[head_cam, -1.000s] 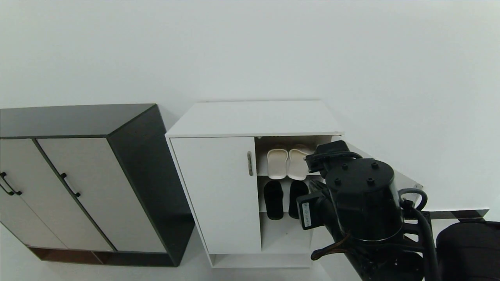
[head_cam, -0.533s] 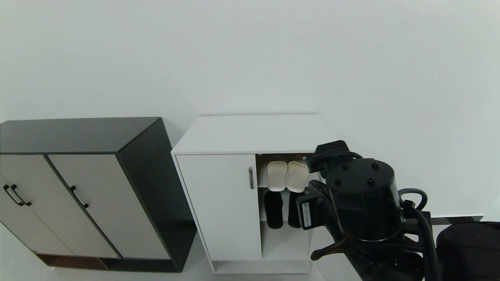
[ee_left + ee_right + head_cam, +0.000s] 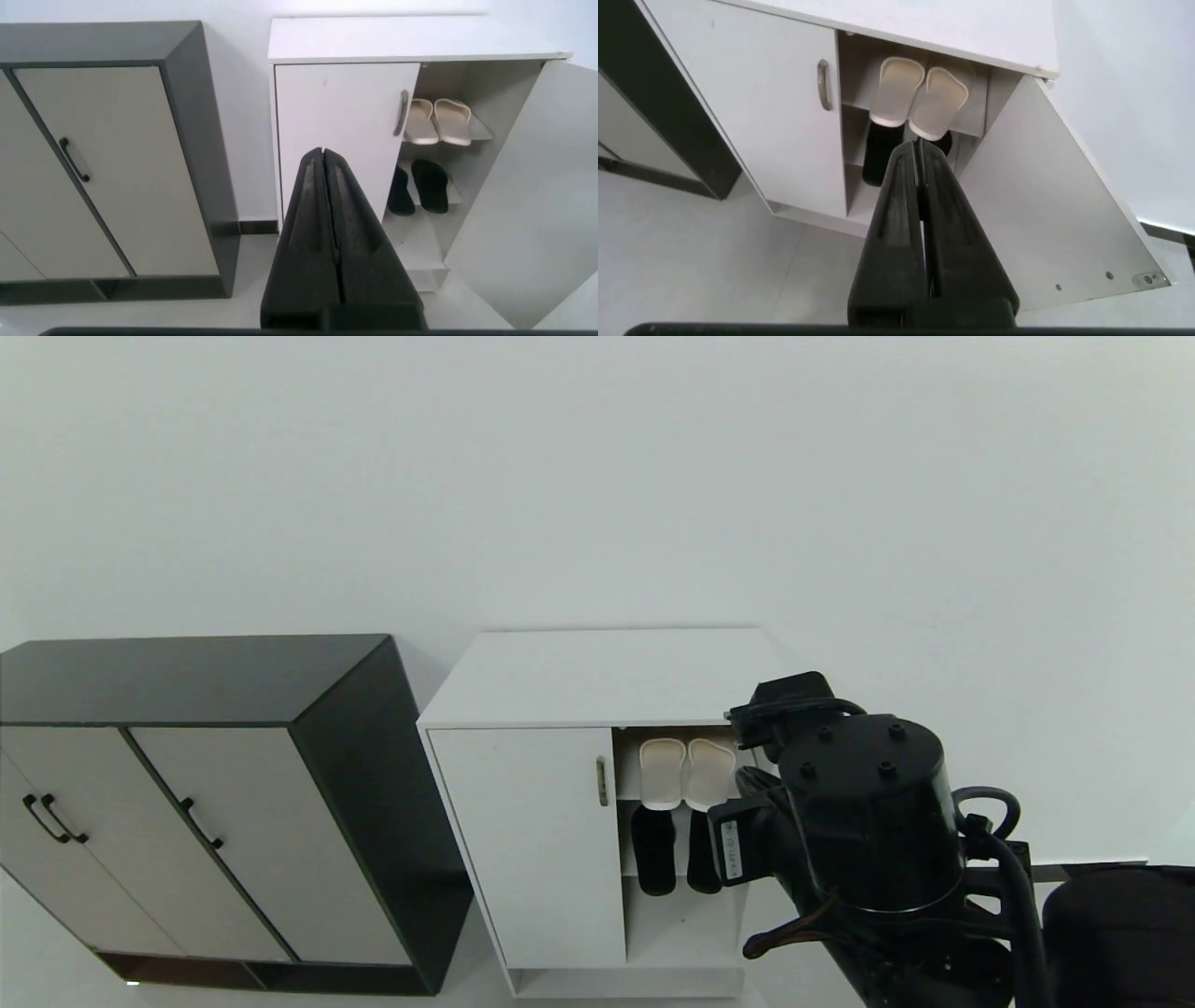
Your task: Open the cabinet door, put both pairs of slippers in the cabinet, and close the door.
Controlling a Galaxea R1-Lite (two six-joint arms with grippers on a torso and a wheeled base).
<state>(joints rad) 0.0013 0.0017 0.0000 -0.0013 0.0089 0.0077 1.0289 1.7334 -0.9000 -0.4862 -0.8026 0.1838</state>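
Holding the right gripper (image 3: 921, 154) pinched shut and empty, out in front of the cabinet (image 3: 597, 677), pointing toward the white slippers (image 3: 936, 98) on the upper shelf. Showing the black slippers (image 3: 432, 182) one shelf below, apparently lying flat. Having the door (image 3: 1046, 205) swung wide open. Holding the left gripper (image 3: 323, 159) likewise closed on nothing, well apart from both pairs.

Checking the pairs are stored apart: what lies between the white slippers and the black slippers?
A shelf board: white slippers on it, black slippers beneath, as the left wrist view shows.
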